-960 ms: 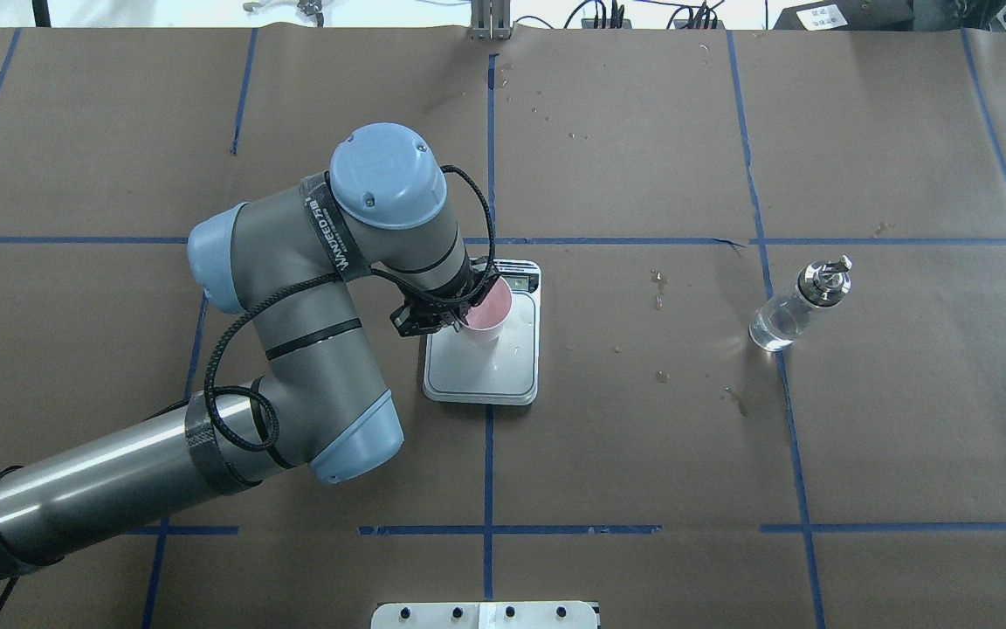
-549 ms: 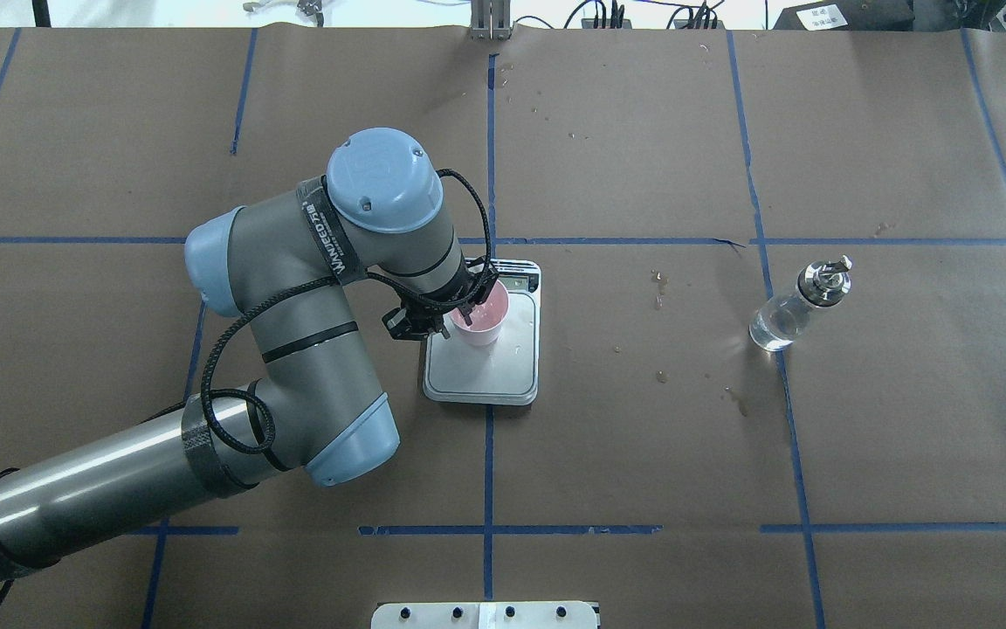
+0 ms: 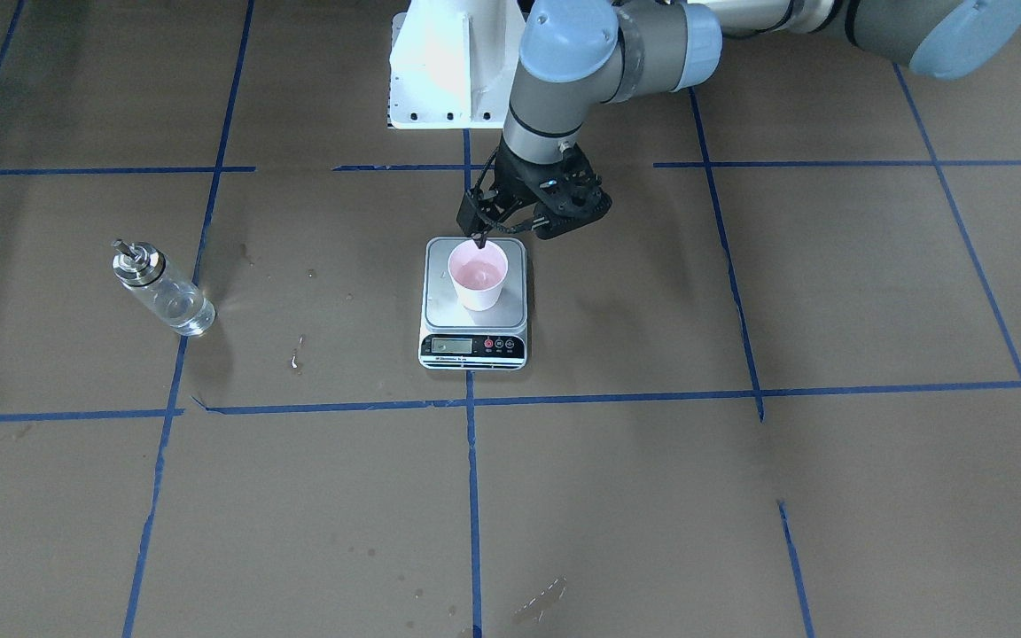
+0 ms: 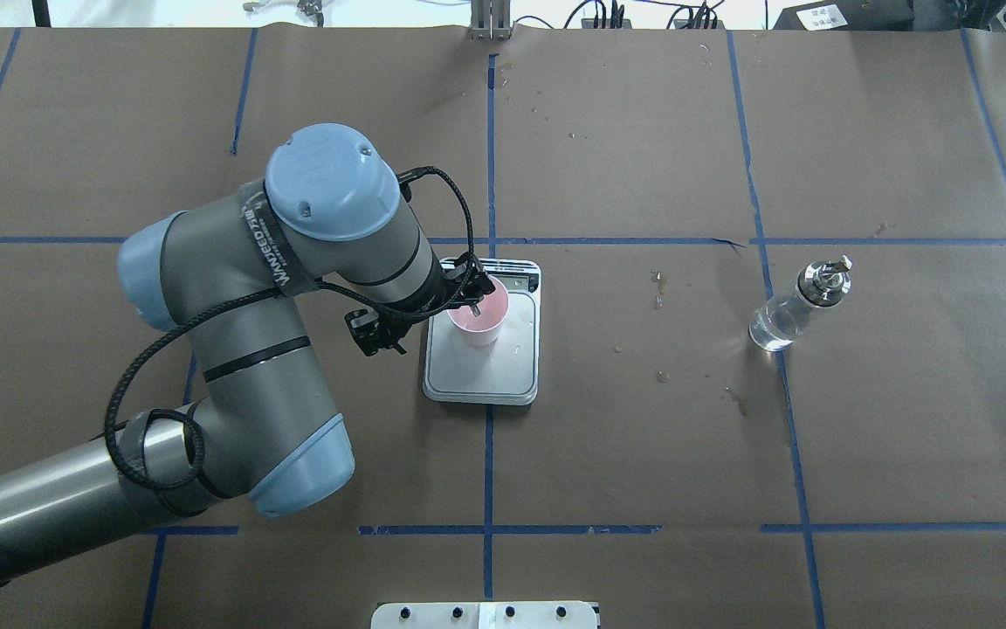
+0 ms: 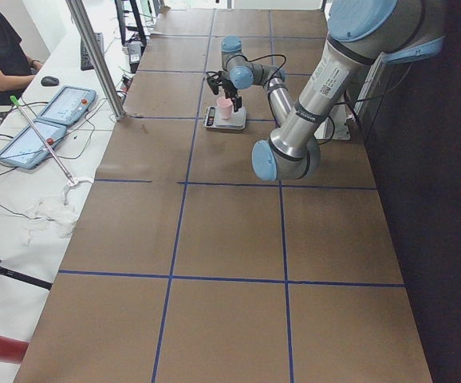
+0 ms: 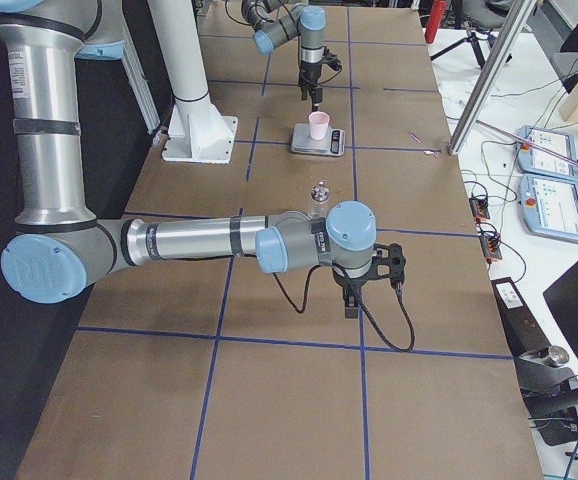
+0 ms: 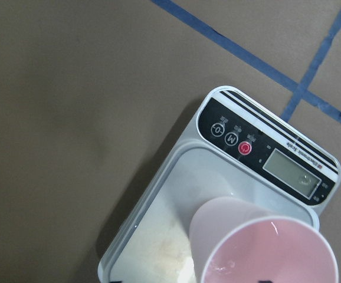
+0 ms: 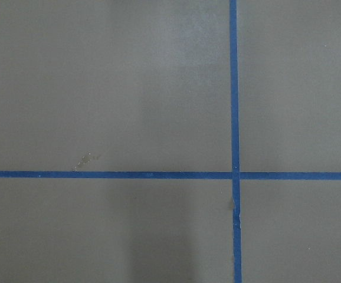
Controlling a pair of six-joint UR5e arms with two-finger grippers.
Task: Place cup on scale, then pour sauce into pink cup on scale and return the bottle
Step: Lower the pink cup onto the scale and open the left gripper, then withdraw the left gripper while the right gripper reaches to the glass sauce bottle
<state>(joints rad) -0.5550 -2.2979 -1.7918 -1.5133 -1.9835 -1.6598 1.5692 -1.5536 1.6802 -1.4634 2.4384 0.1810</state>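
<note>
Left claw [image 3: 503,229] above cup [image 4: 484,325].
Spread, gripping nothing; one fingertip [image 4: 475,307] over rim. Cup upright on scale [image 4: 481,376], mid-tabletop [image 4: 643,454]. Lift straight before swinging off: light cup tips. Bottle [image 4: 795,307] right of scale. Right claw [image 6: 352,308]: open, empty.

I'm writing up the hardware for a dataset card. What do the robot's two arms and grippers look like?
The left arm and the right arm are both grey metal tubes with rounded pale blue joint caps. A black cable loops outside each wrist. The left arm has a black band with white lettering. The left gripper and the right gripper are black.
</note>
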